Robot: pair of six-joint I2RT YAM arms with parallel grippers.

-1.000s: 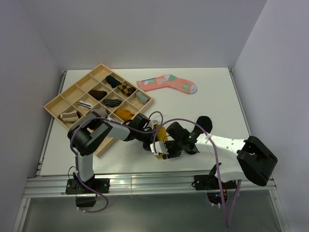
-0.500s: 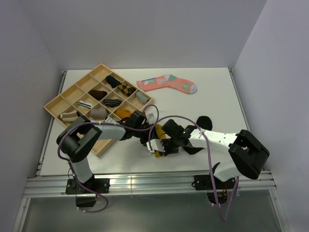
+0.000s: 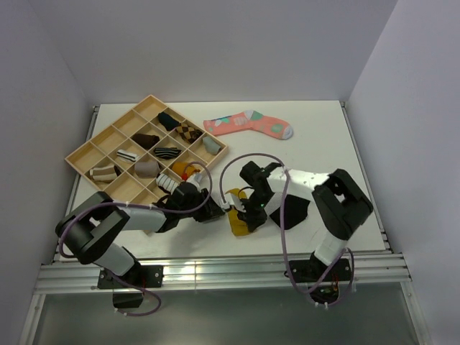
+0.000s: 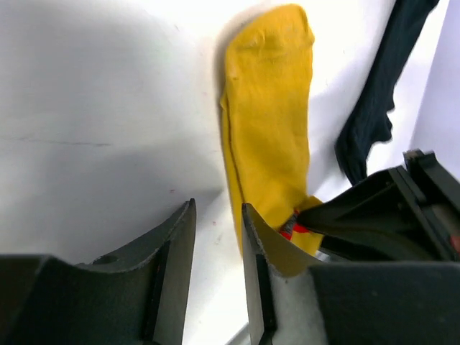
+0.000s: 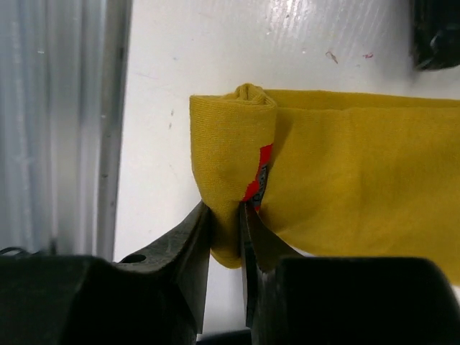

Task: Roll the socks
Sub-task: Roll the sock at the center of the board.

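The mustard-yellow sock (image 3: 238, 221) lies flat near the table's front edge, between the two grippers. My right gripper (image 3: 249, 213) is shut on its folded cuff end (image 5: 231, 147), where a red patterned edge shows (image 5: 263, 167). My left gripper (image 3: 218, 210) sits just left of the sock, jaws slightly apart with only bare table between them (image 4: 215, 248). In the left wrist view the sock (image 4: 269, 136) stretches away from the right finger. The black sock (image 3: 296, 208) lies to the right, partly under my right arm, and also shows in the left wrist view (image 4: 377, 93).
A wooden divided tray (image 3: 149, 100) with several small sock bundles stands at the back left. A pink patterned sock (image 3: 248, 123) lies at the back middle. The metal rail of the table's front edge (image 3: 215, 269) is close below the grippers.
My left gripper has moved a little to the left and opened slightly. My right gripper has stayed in place and closed on the yellow sock's cuff. The sock now lies flatter.
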